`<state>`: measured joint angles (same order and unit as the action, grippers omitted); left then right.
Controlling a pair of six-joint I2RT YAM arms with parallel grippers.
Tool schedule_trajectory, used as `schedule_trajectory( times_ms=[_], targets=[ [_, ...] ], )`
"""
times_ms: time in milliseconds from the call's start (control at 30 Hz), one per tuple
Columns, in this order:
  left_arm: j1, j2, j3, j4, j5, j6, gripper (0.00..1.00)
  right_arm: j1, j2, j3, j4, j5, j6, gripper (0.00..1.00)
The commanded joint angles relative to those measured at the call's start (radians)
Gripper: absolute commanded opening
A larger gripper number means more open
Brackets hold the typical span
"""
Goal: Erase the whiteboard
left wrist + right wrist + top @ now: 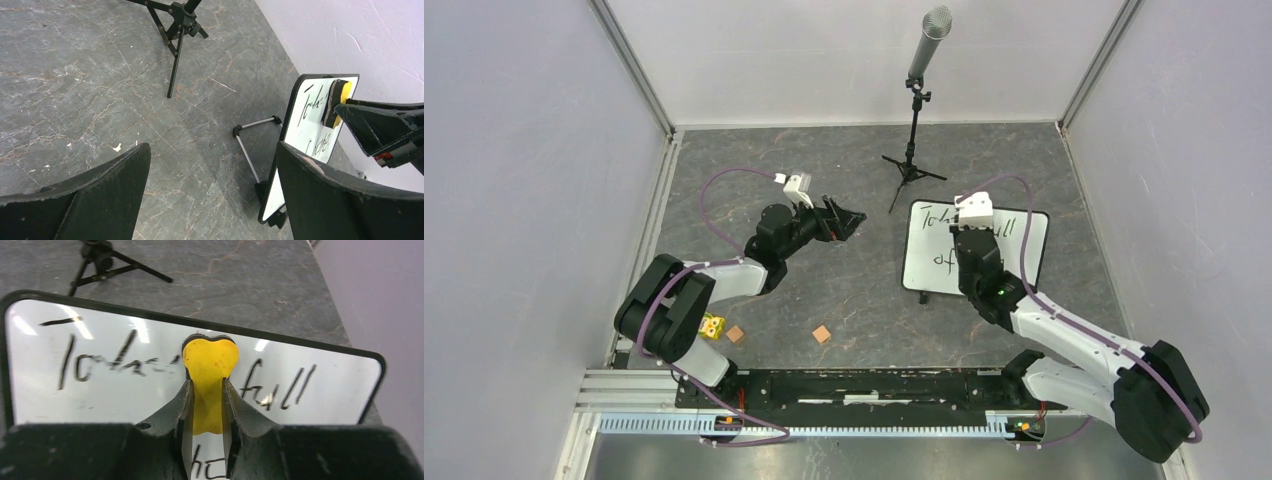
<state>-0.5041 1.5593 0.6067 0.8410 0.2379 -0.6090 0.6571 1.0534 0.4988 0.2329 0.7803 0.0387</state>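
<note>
The whiteboard (1024, 245) stands tilted on small black feet at the right of the table, with black handwriting on it. The top line is partly smeared around a yellow eraser (210, 362). My right gripper (207, 385) is shut on that eraser and presses its dark pad against the board's upper middle. From the left wrist view the whiteboard (312, 135), the eraser (336, 102) and the right gripper's fingers (380, 125) show side-on. My left gripper (212, 147) hangs open over bare table left of the board, holding nothing; from above, the left gripper (849, 218) points toward the board.
A microphone on a black tripod stand (914, 110) rises just behind the board's left corner. The board's wire prop (247, 150) juts out behind it. Two small brown blocks (822, 334) and a yellow item (713, 326) lie near the left base. Walls enclose three sides.
</note>
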Motion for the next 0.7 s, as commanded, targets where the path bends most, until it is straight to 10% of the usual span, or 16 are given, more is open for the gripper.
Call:
schedule_trajectory(
  times_ms=[0, 667],
  targets=[
    [-0.008, -0.018, 0.024, 0.040, -0.011, 0.051, 1.00, -0.051, -0.054, -0.009, -0.018, 0.034, -0.030, 0.19],
    [-0.015, -0.016, 0.032, 0.040, 0.003, 0.047, 1.00, 0.110, 0.223, 0.207, -0.051, -0.076, -0.039, 0.19]
  ],
)
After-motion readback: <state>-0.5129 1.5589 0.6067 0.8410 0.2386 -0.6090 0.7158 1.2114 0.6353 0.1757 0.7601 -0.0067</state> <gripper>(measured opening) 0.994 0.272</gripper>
